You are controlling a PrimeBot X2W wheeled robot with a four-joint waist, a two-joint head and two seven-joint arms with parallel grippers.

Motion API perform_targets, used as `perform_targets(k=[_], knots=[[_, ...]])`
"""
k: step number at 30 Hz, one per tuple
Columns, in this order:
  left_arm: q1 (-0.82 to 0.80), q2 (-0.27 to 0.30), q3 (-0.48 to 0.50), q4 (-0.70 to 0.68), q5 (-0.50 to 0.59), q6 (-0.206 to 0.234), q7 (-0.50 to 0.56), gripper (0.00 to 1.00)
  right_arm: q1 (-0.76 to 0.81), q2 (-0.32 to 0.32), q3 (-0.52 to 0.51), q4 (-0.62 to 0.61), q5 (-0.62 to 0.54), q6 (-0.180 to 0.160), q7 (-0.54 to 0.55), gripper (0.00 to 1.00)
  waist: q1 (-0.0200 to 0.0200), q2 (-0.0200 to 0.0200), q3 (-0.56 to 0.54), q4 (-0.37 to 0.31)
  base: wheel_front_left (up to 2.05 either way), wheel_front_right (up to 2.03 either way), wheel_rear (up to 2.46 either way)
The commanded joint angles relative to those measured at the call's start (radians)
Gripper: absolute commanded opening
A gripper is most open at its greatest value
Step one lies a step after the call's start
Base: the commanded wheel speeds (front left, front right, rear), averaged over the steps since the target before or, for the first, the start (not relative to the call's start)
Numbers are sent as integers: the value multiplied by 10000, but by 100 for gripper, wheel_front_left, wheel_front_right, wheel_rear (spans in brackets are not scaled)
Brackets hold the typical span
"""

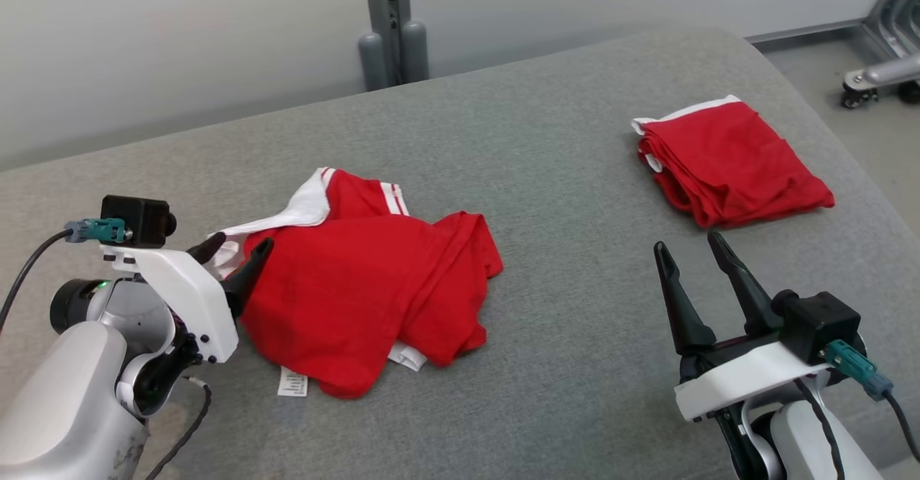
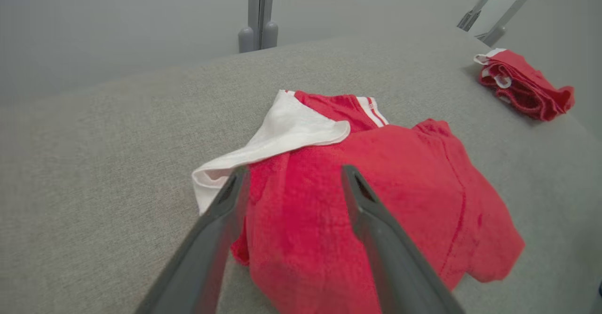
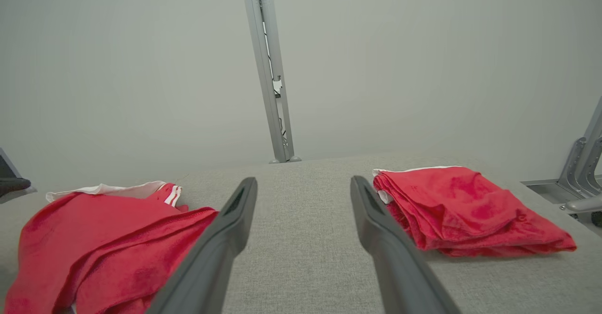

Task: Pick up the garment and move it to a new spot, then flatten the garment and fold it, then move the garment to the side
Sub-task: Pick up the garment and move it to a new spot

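Observation:
The garment (image 1: 366,286) is red with white trim and stripes, lying crumpled on the grey padded surface left of centre. A white label sticks out at its near edge. My left gripper (image 1: 241,246) stands open at the garment's left edge, fingers spread just over the red cloth and the white collar part. In the left wrist view the garment (image 2: 385,182) lies under and beyond the open left gripper (image 2: 295,170), with nothing clamped between the fingers. My right gripper (image 1: 688,243) is open above bare surface at the lower right, apart from the cloth; the right wrist view shows the same right gripper (image 3: 303,181) empty, with the garment (image 3: 108,239) to its left.
A second red garment (image 1: 729,164) lies folded at the back right of the grey surface (image 1: 560,178), near its right edge. A grey post (image 1: 392,27) stands behind the surface against a pale wall. A wheeled metal frame (image 1: 880,70) sits on the floor at far right.

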Motion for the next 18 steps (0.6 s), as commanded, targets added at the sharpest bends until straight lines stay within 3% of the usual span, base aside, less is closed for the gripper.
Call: perform_targets(k=[1,5,8,18], knots=[[-138,23,-3,-51,47,-43,-118,100,30,-75,0,36,-33,2,-41,100,0,0,-92,194,0,0,0],[-198,144,29,-561,178,-101,-678,100,98,-114,5,68,-29,2,-42,100,0,0,-234,538,0,0,0],[-51,292,150,-1159,387,95,-1144,100,135,-144,-43,52,-35,2,-42,100,0,0,-312,762,0,0,0],[1578,500,891,-3394,1194,1669,-3120,100,335,-175,-343,-87,-115,2,-43,100,0,0,-422,1240,0,0,0]])
